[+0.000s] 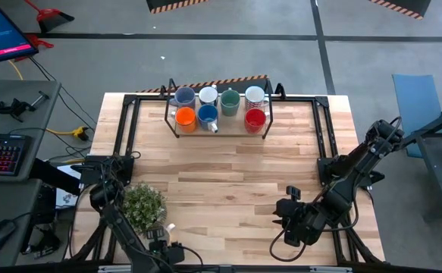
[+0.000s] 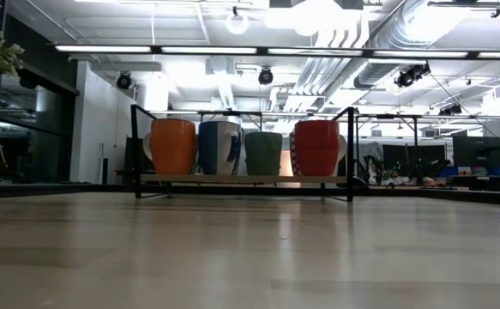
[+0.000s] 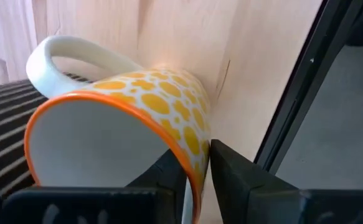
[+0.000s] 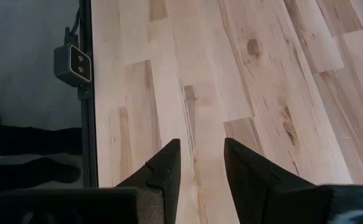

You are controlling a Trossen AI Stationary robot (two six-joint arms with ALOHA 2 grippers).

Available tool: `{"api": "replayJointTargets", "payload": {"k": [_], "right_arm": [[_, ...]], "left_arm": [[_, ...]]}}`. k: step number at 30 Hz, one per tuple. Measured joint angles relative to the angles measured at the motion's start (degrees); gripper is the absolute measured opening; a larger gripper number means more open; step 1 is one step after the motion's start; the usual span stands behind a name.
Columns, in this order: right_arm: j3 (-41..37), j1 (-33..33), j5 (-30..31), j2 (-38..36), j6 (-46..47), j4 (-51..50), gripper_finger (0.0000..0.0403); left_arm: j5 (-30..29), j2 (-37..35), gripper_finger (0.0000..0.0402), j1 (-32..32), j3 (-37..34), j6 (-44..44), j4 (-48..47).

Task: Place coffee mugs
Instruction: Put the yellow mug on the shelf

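Patterned mug (image 3: 137, 118): white with yellow dots and an orange rim, standing upright with its mouth toward the left wrist camera and its white handle at the side; it sits at the near left edge of the table, just beside the potted plant (image 1: 143, 205).
Left gripper (image 3: 197, 171): at that mug, one finger inside the mouth and the other outside, the rim wall between them — not yet closed on the patterned mug.
Rack (image 1: 171, 114): a black wire frame at the far middle of the table, holding seven mugs in two rows.
Front row: orange mug (image 1: 185, 117), blue mug (image 1: 207, 115) and red mug (image 1: 255, 118); a gap stands between the blue and the red.
Back row: grey-blue mug (image 1: 184, 96), white mug (image 1: 208, 95), green mug (image 1: 230, 98) and a pale mug (image 1: 255, 95) whose exact colour I cannot tell.
Low view: the orange, blue, green and red mugs stand upright in the rack; the green one shows through the gap in the front row.
Right gripper (image 4: 201, 165): over bare wood near the table's near right side, well apart from the rack — fingers apart, nothing between them.
Table (image 1: 236, 174): light wooden planks with a black frame along its sides.
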Motion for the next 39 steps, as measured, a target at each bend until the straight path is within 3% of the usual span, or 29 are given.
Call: {"api": "replayJointTargets", "payload": {"k": [11, 30, 39], "right_arm": [[0.0, 0.0, 0.0, 0.0, 0.2, 1.3, 0.0103], [0.0, 0.0, -0.4, 0.0, 0.2, 4.5, 0.0103], [0.0, 0.9, -0.4, 0.0, 1.8, 4.6, 0.0103]], "left_arm": [[-5.6, -0.8, 0.0054, 3.0, 0.0, 5.7, 0.5], [-14.3, -0.9, 0.0054, 13.2, 0.0, 29.2, 5.3], [-14.1, -0.9, 0.0049, 19.5, 0.0, 45.0, 10.9]]}}
